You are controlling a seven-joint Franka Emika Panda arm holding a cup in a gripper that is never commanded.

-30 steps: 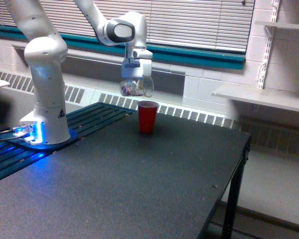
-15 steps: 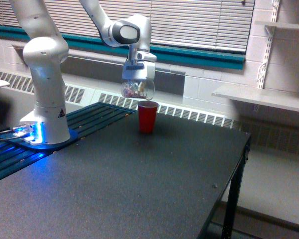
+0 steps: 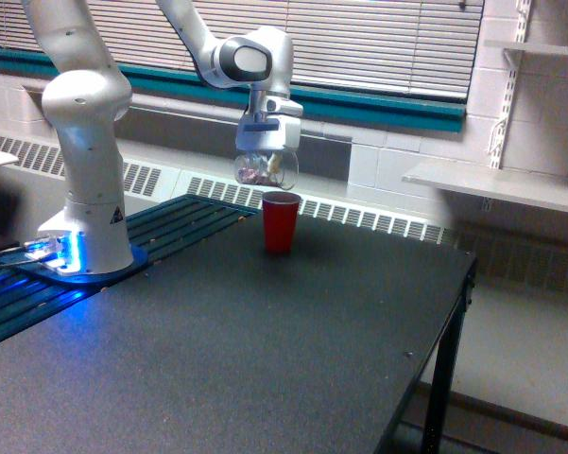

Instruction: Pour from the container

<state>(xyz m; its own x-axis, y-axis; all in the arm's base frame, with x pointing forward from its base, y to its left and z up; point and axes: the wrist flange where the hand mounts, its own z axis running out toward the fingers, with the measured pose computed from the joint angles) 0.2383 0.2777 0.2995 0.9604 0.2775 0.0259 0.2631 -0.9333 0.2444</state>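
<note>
While gripped by the end effector, the container was held tilted.
It was positioned just above the red cup on the table.

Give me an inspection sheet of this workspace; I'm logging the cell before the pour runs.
Surface: dark table, bare apart from the items below.
Job's things: clear container with pinkish bits, held in the air just above and toward the exterior view's left of the upright red cup.
Clutter: nothing seen.
Grippers: gripper shut on the container; fingers hard to make out.
Cables: dark ones run into the arm base at the left; blue glow at the arm base.
Surroundings: blinds, wall shelf.
</note>
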